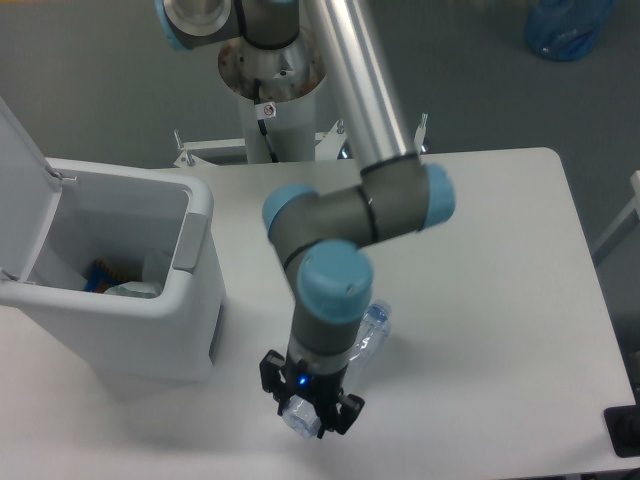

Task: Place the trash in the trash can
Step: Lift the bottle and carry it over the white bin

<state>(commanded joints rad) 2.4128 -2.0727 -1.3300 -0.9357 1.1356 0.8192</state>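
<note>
1. Gripper point(311, 412) of the arm is low over the front part of the white table point(500, 300), pointing down, with a small blue light on its black body.
2. Its two black fingers stand on both sides of one end of the clear plastic water bottle point(368, 328), and they seem to be closed on it.
3. The bottle is held above the table and goes from the gripper up and to the right; its middle part is hidden behind the wrist of the arm, and the far end shows beside the wrist.
4. The trash can point(195, 300) stands on the left side of the table, well apart from the bottle.
5. Its lid point(22, 190) is open and stands up at the left edge of the picture.
6. A grey tab point(190, 240) sits on the right rim of the trash can.
7. Inside the trash can some things already lie at the bottom, whitish with a bit of blue and orange; I cannot tell what they are.
8. A blue object point(568, 25) is on the floor at the top right corner, partly blurred.
</note>
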